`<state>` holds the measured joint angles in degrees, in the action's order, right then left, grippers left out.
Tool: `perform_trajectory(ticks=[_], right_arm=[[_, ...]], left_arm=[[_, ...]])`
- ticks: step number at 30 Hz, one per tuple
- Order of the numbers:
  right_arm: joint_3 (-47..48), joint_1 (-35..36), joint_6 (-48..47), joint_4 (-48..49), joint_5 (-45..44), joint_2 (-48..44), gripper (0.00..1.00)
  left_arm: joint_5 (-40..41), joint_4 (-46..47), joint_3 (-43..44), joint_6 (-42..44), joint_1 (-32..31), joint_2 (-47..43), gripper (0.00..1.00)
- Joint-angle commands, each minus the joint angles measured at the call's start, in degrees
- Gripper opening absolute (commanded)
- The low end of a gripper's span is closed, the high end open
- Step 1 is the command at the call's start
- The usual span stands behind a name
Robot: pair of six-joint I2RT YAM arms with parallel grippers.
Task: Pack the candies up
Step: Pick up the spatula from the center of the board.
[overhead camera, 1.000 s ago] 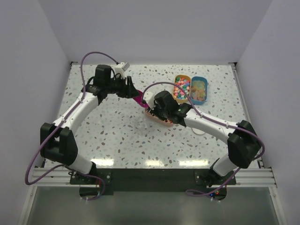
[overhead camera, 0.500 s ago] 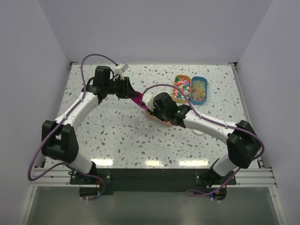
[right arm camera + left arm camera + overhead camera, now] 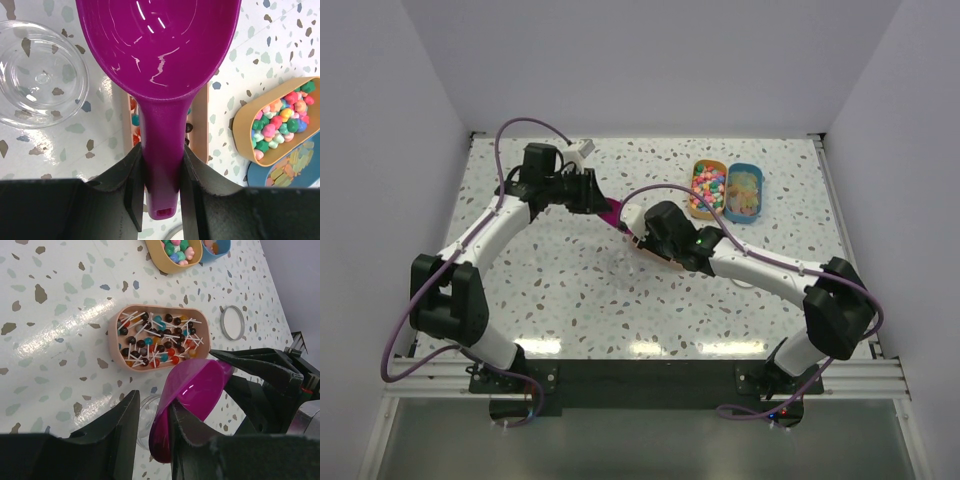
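Observation:
The purple scoop [image 3: 157,45] hangs empty over the table, with my right gripper [image 3: 161,150] shut on its handle. My left gripper [image 3: 154,402] is closing over the rim of the scoop's bowl [image 3: 195,390]: one finger presses inside the bowl, the other sits close against its outer wall. The candies [image 3: 157,340] are tiny dark, red and brown pieces with white sticks, lying in a pink oval tray [image 3: 116,347] just beyond the scoop. From above, the scoop [image 3: 612,209] bridges the left gripper [image 3: 598,195] and the right gripper [image 3: 645,225], which hides most of the tray.
A clear empty jar [image 3: 42,75] stands beside the pink tray, below the scoop. Its ring-shaped lid [image 3: 232,322] lies on the table further right. At the back right stand a yellow tray of pastel candies [image 3: 708,187] and a blue tray [image 3: 744,192].
My left gripper's jaws have narrowed onto the scoop's bowl. The left gripper has come down slightly.

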<state>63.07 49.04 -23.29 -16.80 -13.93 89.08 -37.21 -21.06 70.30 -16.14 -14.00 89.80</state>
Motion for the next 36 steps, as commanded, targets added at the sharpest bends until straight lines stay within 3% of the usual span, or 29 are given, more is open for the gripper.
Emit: perform_trajectory(ticks=[1,14,20,21,23,27,29,32,36], right_arm=[[-0.5,0.4,-0.8,2.9,-0.8,-0.3,0.0],[-1.1,0.4,-0.8,2.7,0.8,0.2,0.0],[-1.3,0.4,-0.2,2.6,2.9,0.1,0.0],[-1.3,0.4,0.0,2.6,4.2,-0.1,0.03],[-1.3,0.4,0.5,1.9,6.0,-0.9,0.26],[-2.2,0.1,0.7,2.6,6.7,-2.9,0.51],[-2.4,-1.7,0.6,1.6,10.0,-4.6,0.6],[-1.7,-5.8,1.7,0.0,19.4,-6.7,0.65],[-4.2,-10.6,3.1,2.9,23.9,-10.1,0.71]], left_arm=[[1.2,-1.1,2.5,2.2,0.6,-1.4,0.32],[-0.1,-0.7,2.5,3.3,1.6,-2.8,0.26],[-4.2,1.1,0.9,2.2,3.4,-3.8,0.08],[-4.6,1.6,0.6,1.6,3.9,-3.8,0.04],[-6.1,2.3,-0.1,0.7,4.5,-3.8,0.01],[-8.8,4.5,-1.4,-0.9,5.2,-4.0,0.0],[-9.5,5.1,-1.9,-1.6,5.4,-4.0,0.0],[-10.9,5.5,-2.5,-2.1,6.1,-3.9,0.0],[-13.4,8.2,-3.9,-4.9,7.6,-4.3,0.0]])
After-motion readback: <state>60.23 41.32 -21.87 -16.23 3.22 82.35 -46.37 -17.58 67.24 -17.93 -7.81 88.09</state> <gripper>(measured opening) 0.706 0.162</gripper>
